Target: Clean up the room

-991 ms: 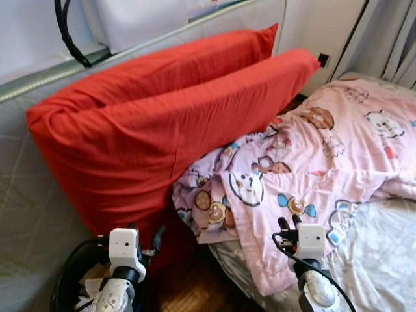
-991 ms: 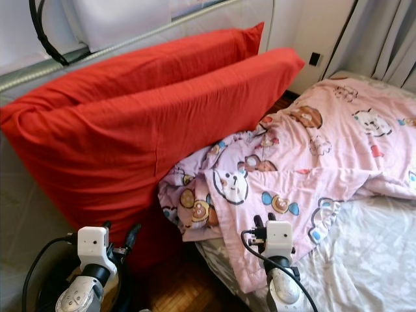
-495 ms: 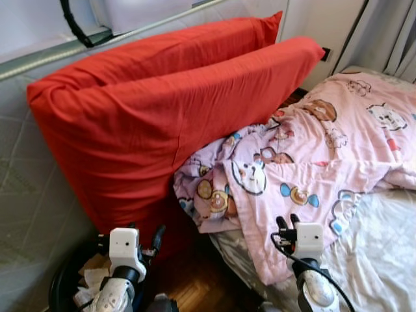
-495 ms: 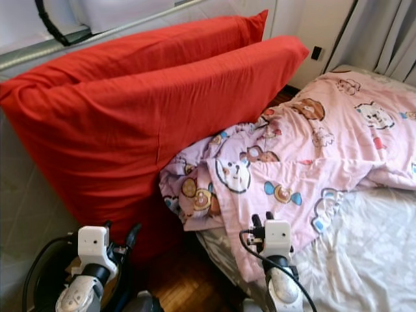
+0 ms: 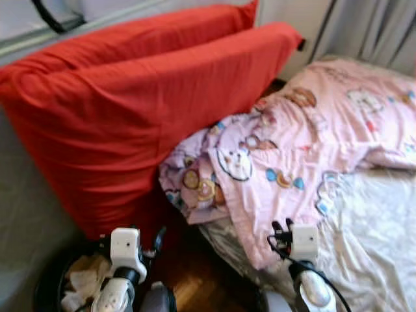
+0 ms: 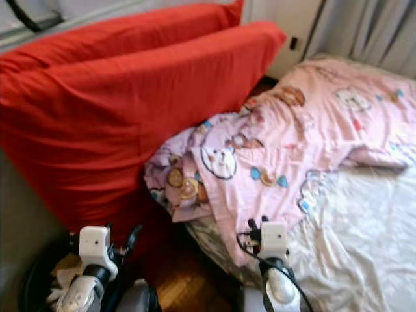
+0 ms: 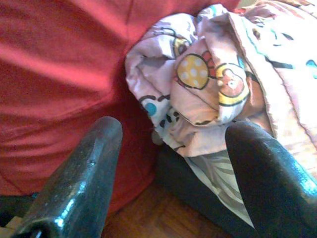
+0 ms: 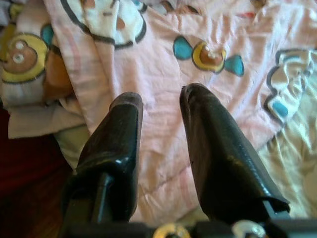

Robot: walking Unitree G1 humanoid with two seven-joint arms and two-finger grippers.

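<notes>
While you face the bed, note the stock. Pink quilt [image 5: 305, 143]: bunched on the mattress, one corner spilling over the edge beside a large folded red cushion [image 5: 130, 110] propped against the wall. White sheet [image 5: 377, 227]: bare where the quilt is rucked. Bin [image 5: 71, 289]: on the floor, holding crumpled paper. Left gripper [image 7: 171, 163]: fingers wide apart, facing the hanging corner. Right gripper [image 8: 161, 144]: fingers slightly apart, empty, just above the quilt's edge, likely ready to straighten it.
</notes>
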